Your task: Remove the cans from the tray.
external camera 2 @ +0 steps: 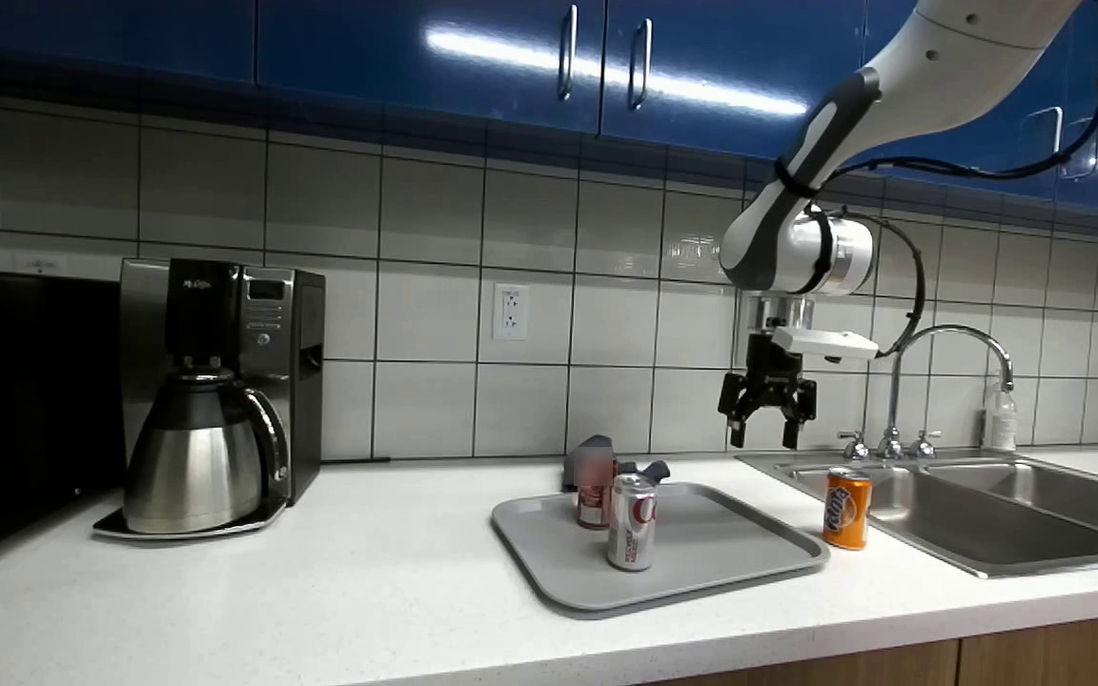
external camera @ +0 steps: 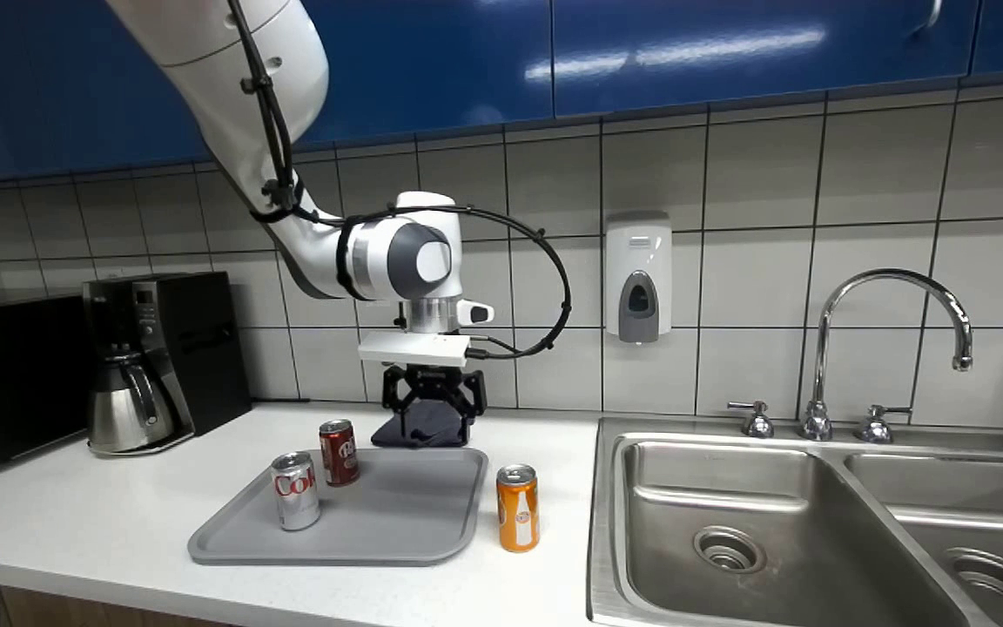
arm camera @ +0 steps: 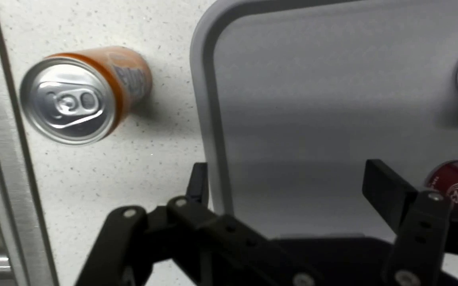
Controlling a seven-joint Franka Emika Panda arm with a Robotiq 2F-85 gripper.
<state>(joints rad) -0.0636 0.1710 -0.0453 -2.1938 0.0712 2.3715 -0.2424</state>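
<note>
On a flat grey rectangular tray [external camera: 397,518] with rounded corners, a silvery metal can with red lettering [external camera: 296,498] and, near it, a dark red metal can [external camera: 339,457] are stood upright. A bright orange metal can [external camera: 518,515] is set upright off the tray, on a white speckled countertop [external camera: 110,522], between the tray and a double-basin steel sink [external camera: 676,427]. A black gripper [external camera 2: 764,436] is held in the air with its jaws spread wide; in the wrist view, the tray's surface is seen between them.
</note>
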